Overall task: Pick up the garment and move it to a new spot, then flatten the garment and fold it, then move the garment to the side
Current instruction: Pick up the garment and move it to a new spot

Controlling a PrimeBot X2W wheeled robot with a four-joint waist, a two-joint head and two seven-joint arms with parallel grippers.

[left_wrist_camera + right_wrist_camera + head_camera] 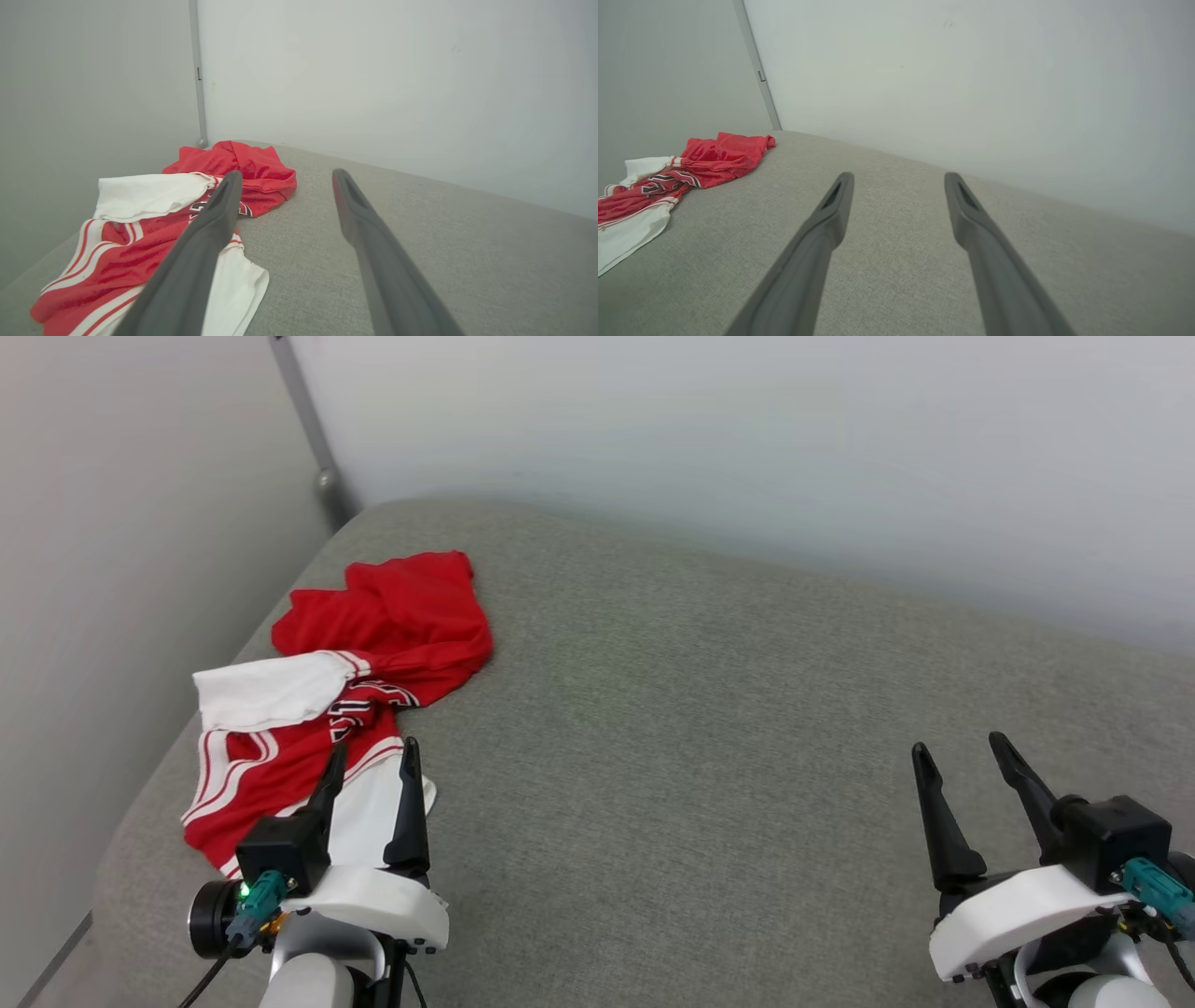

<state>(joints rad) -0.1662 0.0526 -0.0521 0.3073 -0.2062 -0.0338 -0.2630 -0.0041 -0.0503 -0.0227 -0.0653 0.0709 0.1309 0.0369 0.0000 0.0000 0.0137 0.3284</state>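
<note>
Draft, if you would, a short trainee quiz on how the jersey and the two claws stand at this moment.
1. Fill in: the left claw and the right claw both stand ____, holding nothing.
2. Which claw is nearer the garment? A) the left claw B) the right claw C) both equally near
3. True or false: the garment lies crumpled, not folded, on the grey cushion.

Key: 1 open; 2 A; 3 true.
</note>
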